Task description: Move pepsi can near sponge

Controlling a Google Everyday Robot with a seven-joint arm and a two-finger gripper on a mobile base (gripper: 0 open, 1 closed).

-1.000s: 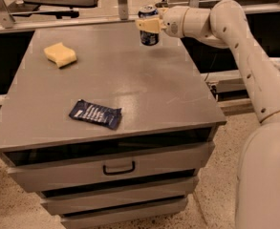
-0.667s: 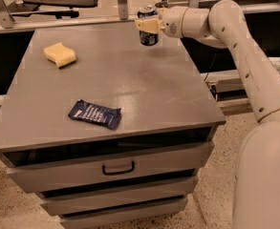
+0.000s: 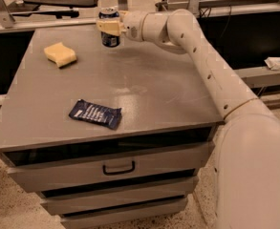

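The pepsi can is a dark blue upright can with a silver top, over the far middle of the grey table. My gripper is shut on the pepsi can, its pale fingers wrapped around the can's middle. The can's base is clear of the table top. The pale yellow sponge lies on the table at the far left, to the left of the can and a little nearer the front. My white arm reaches in from the right.
A flat dark blue snack packet lies near the table's front left. The grey table top sits on a cabinet with a handled drawer. Metal rails and a dark shelf run behind the table.
My gripper has carried the pepsi can to the left along the far edge of the table, toward the sponge. The sponge and the snack packet have not moved.
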